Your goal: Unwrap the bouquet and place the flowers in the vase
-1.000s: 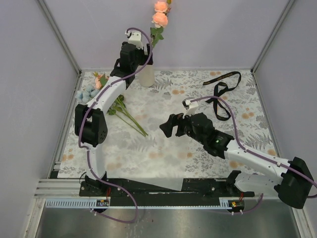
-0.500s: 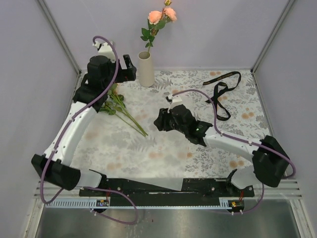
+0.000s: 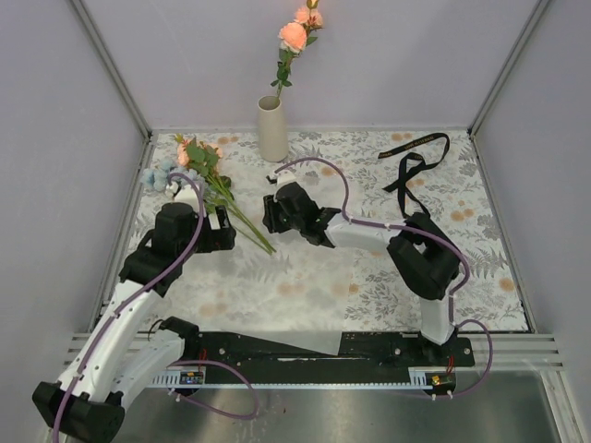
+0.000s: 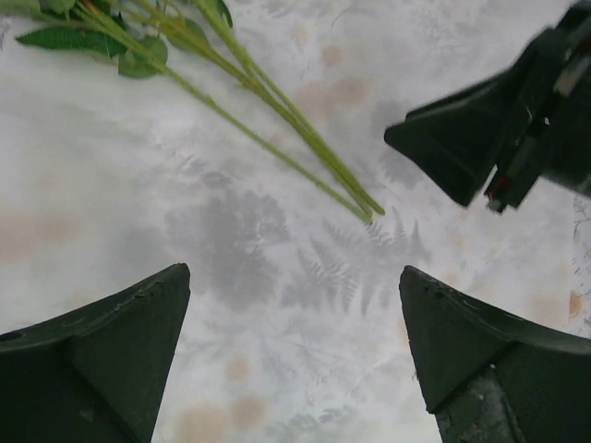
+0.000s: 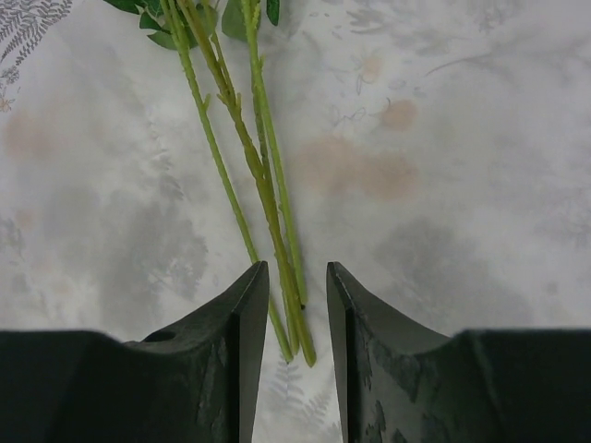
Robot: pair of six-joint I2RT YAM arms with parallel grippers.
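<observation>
Left of tabletop [image 3: 305, 277] centre:
Flowers [image 3: 208, 171]: light, springy stems; take near cut ends.
Right gripper [image 5: 297, 272]: narrow gap, not yet astride stems.
Left gripper [image 4: 294, 275]: wide, empty.

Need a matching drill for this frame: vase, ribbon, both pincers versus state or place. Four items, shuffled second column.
Column one:
1. vase
2. black ribbon
3. left pincer
4. right pincer

Column two:
A. jaws narrow, ends of the flower stems not yet between them
B. lying loose, far right
C. upright, holding one pink rose
D. jaws wide apart, nothing between them

Pairs: 1-C, 2-B, 3-D, 4-A
</observation>
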